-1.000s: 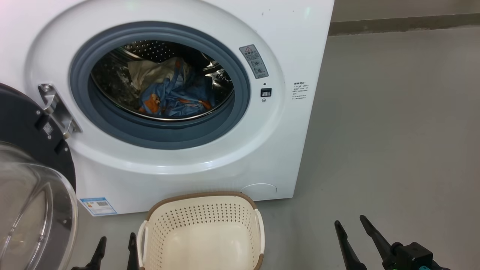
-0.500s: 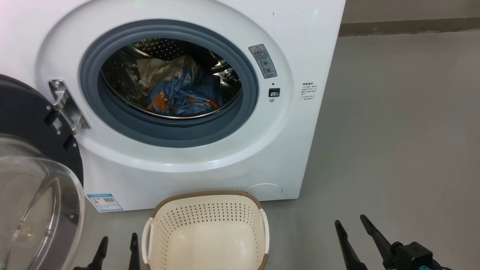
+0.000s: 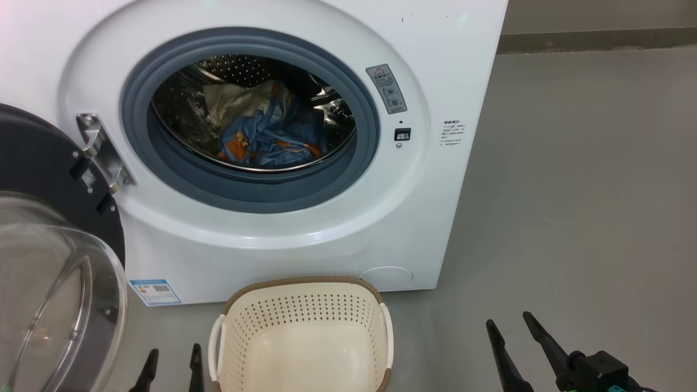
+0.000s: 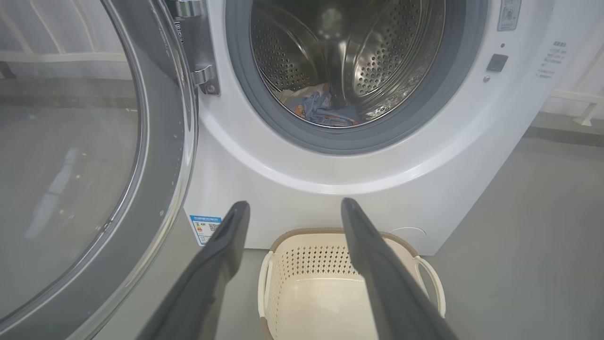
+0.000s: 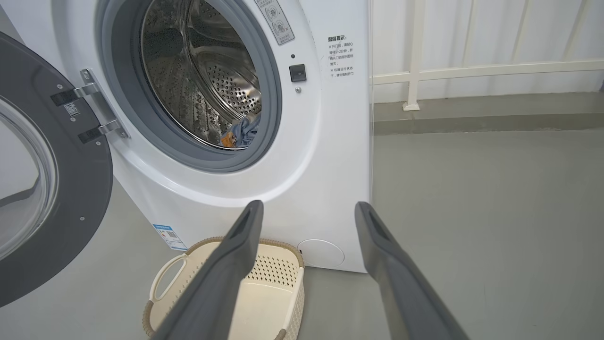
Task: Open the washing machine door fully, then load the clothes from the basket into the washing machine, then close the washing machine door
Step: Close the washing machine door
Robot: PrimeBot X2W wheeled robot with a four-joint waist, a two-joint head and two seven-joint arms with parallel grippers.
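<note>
The white washing machine [image 3: 305, 250] stands ahead with its round black door [image 3: 38, 163] swung open to the left, glass bowl bulging toward me. Inside the steel drum lie the blue clothes [image 3: 272, 133] with orange print and a cream part, also seen low in the drum [image 4: 321, 106]. The cream basket [image 3: 302, 337] sits on the floor before the machine, with nothing inside. My left gripper [image 3: 171, 356] is open at the bottom left beside the basket's left handle. My right gripper [image 3: 509, 324] is open over bare floor at the lower right.
Grey floor [image 3: 588, 190] stretches to the right of the machine up to a wall skirting [image 3: 599, 38]. A white railing [image 5: 472, 71] runs behind the machine's right side. A blue label sticker [image 3: 155, 292] sits low on the machine front.
The whole head view has shifted a little to the right, so the camera moved. Clothes, basket and door stay as they were; both grippers remain open.
</note>
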